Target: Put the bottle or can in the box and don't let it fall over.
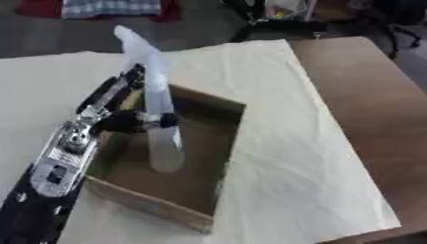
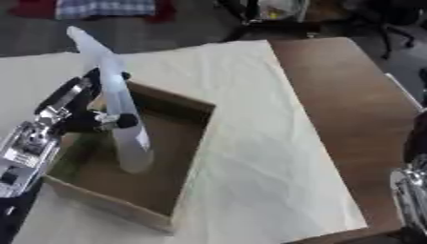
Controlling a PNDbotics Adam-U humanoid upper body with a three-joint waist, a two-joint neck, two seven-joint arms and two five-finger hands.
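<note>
Nearest the camera, the left hand point(image 1: 113, 116) has its fingers and thumb curled round a tall clear plastic bottle point(image 1: 158, 114). That bottle stands inside the open cardboard box point(image 1: 218, 157), its base low near the box floor, leaning slightly, cap end above the box's rim. Under the box lies a cream cloth point(image 1: 292, 143) over a brown table point(image 1: 367, 95). Right of the box, at the view's edge, the right hand point(image 2: 410, 183) barely shows; its fingers cannot be told.

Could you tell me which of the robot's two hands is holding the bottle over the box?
The left hand, its fingers curled round the clear bottle above the cardboard box. The right arm only shows at the right eye view's lower right edge, touching nothing.
</note>
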